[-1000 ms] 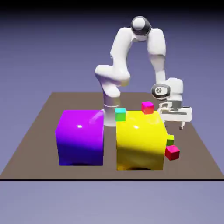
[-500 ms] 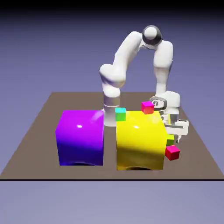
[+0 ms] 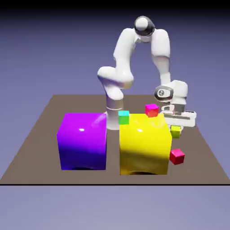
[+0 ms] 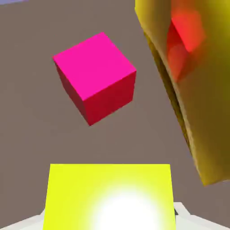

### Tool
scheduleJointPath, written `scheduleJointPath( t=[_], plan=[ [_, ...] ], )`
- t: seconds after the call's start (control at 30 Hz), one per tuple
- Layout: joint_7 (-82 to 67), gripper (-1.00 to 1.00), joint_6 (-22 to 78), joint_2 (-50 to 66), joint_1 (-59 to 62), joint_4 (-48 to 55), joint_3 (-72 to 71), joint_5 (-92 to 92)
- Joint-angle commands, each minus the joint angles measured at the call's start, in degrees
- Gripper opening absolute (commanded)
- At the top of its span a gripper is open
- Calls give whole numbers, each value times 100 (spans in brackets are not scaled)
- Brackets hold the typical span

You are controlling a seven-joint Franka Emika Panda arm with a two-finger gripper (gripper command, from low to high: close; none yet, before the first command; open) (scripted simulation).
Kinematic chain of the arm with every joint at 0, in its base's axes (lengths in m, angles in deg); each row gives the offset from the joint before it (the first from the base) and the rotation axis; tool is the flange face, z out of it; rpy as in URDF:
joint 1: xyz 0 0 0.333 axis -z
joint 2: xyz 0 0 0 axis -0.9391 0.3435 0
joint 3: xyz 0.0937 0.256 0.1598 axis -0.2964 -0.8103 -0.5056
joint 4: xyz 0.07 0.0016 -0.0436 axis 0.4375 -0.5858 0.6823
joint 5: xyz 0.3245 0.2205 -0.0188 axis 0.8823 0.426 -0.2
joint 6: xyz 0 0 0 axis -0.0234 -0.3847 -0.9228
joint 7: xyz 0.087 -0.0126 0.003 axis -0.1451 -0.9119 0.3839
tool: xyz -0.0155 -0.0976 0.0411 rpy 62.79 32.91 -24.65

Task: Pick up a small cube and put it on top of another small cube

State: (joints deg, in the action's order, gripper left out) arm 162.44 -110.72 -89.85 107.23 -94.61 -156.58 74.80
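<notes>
Gripper point(image 3: 175, 127) clamped tight on the tiny plain lime yellow-green cube point(image 3: 175, 131), hanging clear of the table beside the big glossy yellow cube point(image 3: 144, 144). Small pink-red cube point(image 4: 96, 76) sitting below and just ahead, probably the landing spot.

The big yellow cube point(image 3: 144, 144) and purple cube point(image 3: 82, 141) looked glossy, mirror-smooth; the table point(image 3: 40, 130) was matt brown; the arm point(image 3: 134, 58) showed smooth white plastic-like shells

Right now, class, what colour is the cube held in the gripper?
Lime yellow-green cube; the hand view shows it best.
</notes>
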Motion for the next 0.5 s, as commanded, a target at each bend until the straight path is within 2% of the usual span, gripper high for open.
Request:
scheduleJointPath(
  t=[0.0,0.27,0.47],
  plan=[
    [40,-100,194,-50,-170,77,208,85],
    [363,-100,1694,-453,-1527,689,1869,762],
    [890,-100,3078,-709,-2020,837,3115,568]
  ],
)
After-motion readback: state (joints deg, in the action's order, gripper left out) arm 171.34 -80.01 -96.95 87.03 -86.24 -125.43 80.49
